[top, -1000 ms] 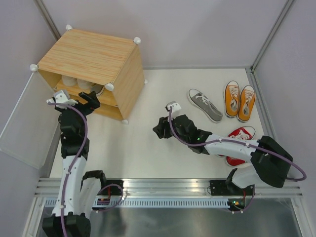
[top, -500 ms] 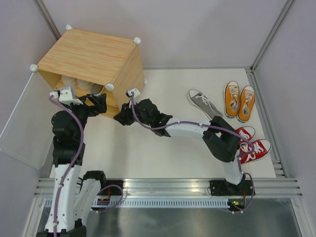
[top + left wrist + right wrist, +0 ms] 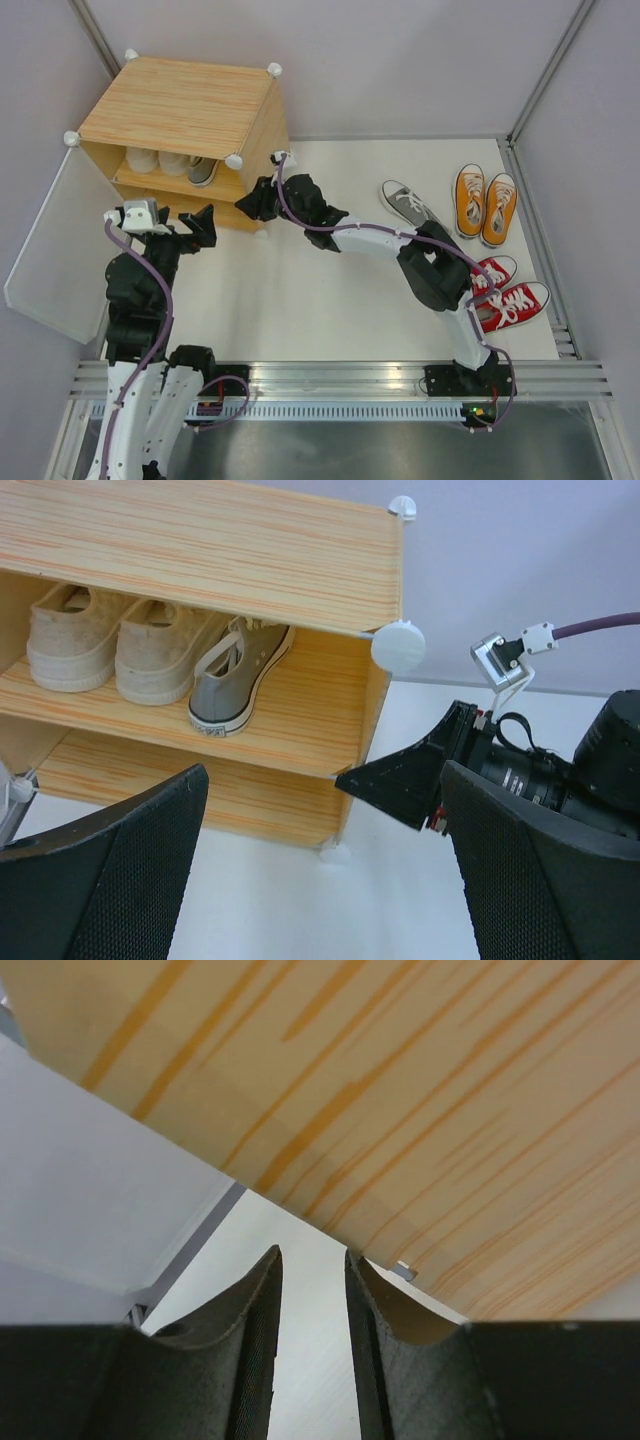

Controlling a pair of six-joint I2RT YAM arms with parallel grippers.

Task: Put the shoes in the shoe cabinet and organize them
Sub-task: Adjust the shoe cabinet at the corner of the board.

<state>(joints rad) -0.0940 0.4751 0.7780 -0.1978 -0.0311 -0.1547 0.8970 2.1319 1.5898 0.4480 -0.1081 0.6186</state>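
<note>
The shoe cabinet (image 3: 190,105) stands at the back left with its door (image 3: 45,250) swung open. On its middle shelf sit a cream pair (image 3: 110,645) and one grey shoe (image 3: 235,675), heels outward. My right gripper (image 3: 255,205) is against the cabinet's right side wall (image 3: 400,1090), near the bottom front corner; its jaws (image 3: 312,1255) are narrowly open with nothing between them. My left gripper (image 3: 200,232) hangs wide open and empty in front of the lower compartment (image 3: 322,810). On the table lie a second grey shoe (image 3: 410,205), an orange pair (image 3: 485,203) and a red pair (image 3: 505,290).
The right arm stretches across the middle of the table from its base (image 3: 470,380). Enclosure walls and metal posts (image 3: 545,80) border the white table on three sides. The open door panel stands beside the left arm.
My right gripper swept left from mid-table to the cabinet's side wall, its jaws narrowing. The cabinet turned slightly. My left gripper drew back from the shelf opening.
</note>
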